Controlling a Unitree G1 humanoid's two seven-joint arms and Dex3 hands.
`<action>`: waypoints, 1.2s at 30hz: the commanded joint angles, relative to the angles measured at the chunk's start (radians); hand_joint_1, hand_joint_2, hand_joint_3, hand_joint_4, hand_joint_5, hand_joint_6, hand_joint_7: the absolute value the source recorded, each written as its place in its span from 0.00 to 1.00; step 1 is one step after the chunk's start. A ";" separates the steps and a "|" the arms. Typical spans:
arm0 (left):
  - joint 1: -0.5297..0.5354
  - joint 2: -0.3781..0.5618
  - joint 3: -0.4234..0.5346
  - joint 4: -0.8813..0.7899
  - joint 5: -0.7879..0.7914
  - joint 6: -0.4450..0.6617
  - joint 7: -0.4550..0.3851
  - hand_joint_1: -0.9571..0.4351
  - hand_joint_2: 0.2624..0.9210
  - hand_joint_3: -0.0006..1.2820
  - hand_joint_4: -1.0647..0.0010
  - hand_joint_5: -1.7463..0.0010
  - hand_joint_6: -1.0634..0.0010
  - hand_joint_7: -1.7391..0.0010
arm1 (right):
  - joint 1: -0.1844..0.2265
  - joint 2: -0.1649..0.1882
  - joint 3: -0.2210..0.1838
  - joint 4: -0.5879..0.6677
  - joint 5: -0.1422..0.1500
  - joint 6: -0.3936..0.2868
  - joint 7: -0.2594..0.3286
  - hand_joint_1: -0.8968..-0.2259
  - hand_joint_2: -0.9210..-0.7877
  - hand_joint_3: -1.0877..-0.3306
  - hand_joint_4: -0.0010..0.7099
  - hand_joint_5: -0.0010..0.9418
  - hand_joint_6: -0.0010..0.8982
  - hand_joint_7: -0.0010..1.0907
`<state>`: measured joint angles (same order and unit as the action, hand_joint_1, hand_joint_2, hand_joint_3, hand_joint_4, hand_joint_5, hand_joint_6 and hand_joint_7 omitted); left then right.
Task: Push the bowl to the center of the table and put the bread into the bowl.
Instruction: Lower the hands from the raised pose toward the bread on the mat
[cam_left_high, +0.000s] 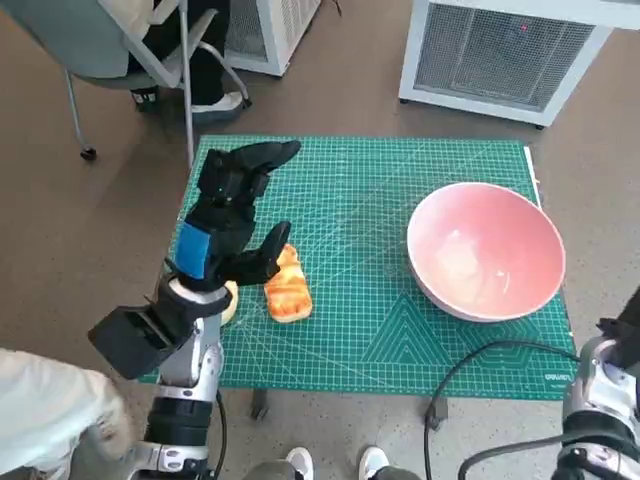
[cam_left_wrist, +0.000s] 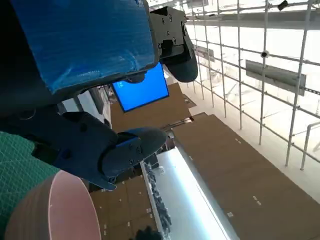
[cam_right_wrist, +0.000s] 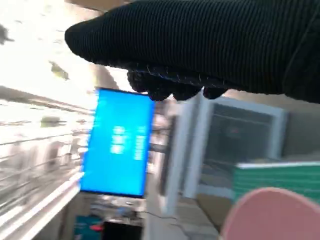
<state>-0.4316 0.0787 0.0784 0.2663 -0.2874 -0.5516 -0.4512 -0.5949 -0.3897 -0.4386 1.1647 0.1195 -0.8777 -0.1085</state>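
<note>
Left robot hand (cam_left_high: 232, 215), the one with blue tape on its back, sits over the left part of the green cutting mat (cam_left_high: 350, 330) on my bench, fingers spread wide and holding nothing. From my head camera its thumb lies just beside the bread (cam_left_high: 287, 288), and I cannot tell whether they touch. That bread rests on the mat, left of the middle. I see the pink bowl (cam_left_high: 487, 250) standing upright on the right side of the mat, well apart from the bread. Its rim also shows low in the left wrist camera. Right robot hand (cam_right_wrist: 200, 50) appears in its own wrist camera as a dark gloved band, and I cannot tell how its fingers lie. A person's shoes (cam_left_high: 335, 464) show at the near edge.
</note>
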 joint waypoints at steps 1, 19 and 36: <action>0.014 0.012 0.007 -0.020 -0.007 0.012 0.000 0.50 0.69 0.61 1.00 0.59 1.00 0.44 | -0.003 0.003 -0.004 0.068 0.021 0.076 0.022 0.86 0.00 0.73 0.53 0.00 0.38 0.27; 0.026 0.034 0.021 -0.053 -0.008 0.040 0.003 0.50 0.71 0.57 1.00 0.59 1.00 0.44 | -0.069 0.041 0.030 0.140 0.009 0.277 0.078 0.82 0.00 0.72 0.58 0.02 0.37 0.27; 0.044 0.056 0.034 -0.083 -0.002 0.051 0.014 0.51 0.74 0.53 1.00 0.58 1.00 0.43 | -0.138 0.098 0.042 0.155 -0.002 0.380 0.130 0.84 0.00 0.71 0.60 0.02 0.37 0.30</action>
<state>-0.4018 0.1259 0.1079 0.2083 -0.2887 -0.5053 -0.4413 -0.7316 -0.3173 -0.4030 1.3025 0.1164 -0.5253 0.0197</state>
